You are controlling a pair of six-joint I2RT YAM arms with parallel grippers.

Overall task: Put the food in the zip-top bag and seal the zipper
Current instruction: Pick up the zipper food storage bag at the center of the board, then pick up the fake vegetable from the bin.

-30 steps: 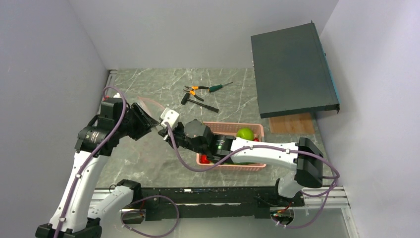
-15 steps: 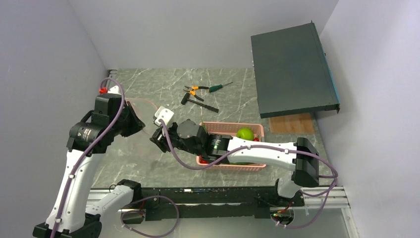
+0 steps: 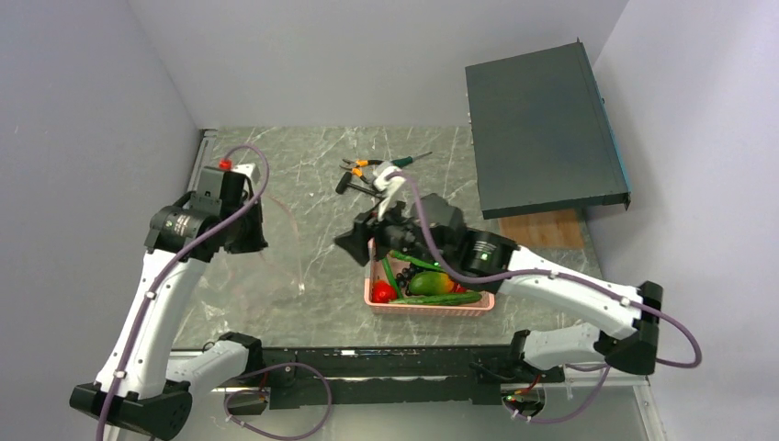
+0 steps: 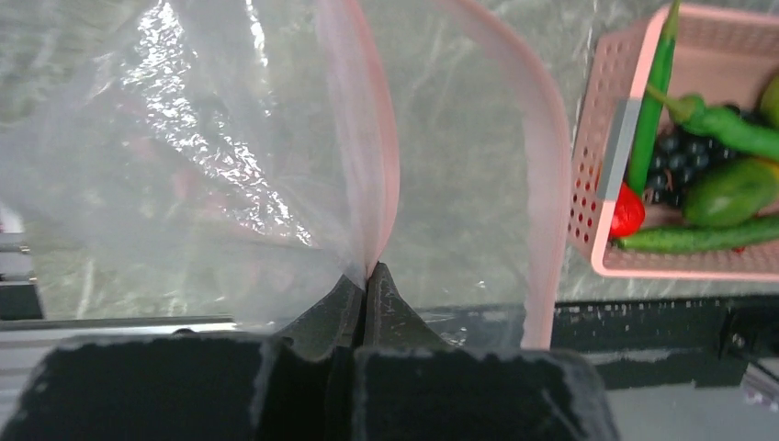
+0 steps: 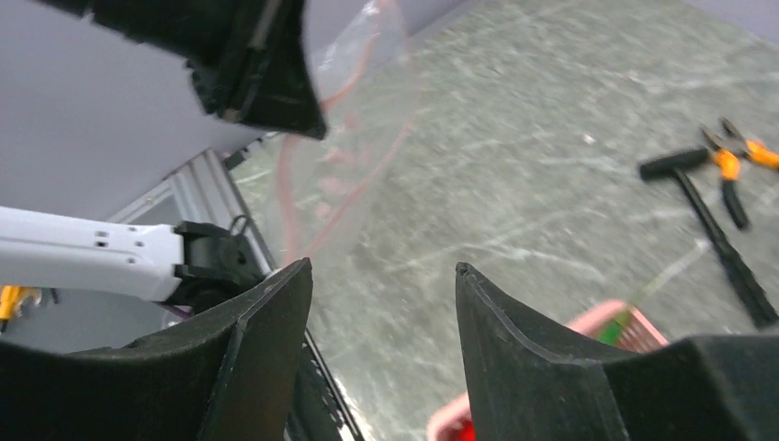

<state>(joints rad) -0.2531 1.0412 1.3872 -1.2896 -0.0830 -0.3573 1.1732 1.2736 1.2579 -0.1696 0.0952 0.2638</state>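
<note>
All the food sits in the pink basket (image 3: 432, 310): a mango (image 3: 428, 283), a dark grape bunch (image 4: 678, 158), a small red fruit (image 3: 383, 292) in its near left corner, a cucumber, and long green peppers (image 4: 695, 239). The cucumber lies along the near wall, long axis left to right; one pepper is propped over the left wall. Nothing is in the bag yet.

The zip-top bag (image 3: 287, 246) hangs well to the left of the basket. The left gripper (image 4: 366, 276) holds it up, fingers pinched tight on one lip of the pink zipper (image 4: 384, 175). The other lip bows away toward the basket, so the mouth gapes on the basket's side. Whether the bag's bottom touches the table is hard to tell through the clear film.

The right gripper (image 5: 381, 280) hovers over the basket's far left corner, jaws spread wide and empty, pointing left toward the bag rather than down. It is by far the nearer arm. The food lies below and behind its fingertips, so the next move likely calls for turning down into the basket and closing across a pepper's width.
</note>
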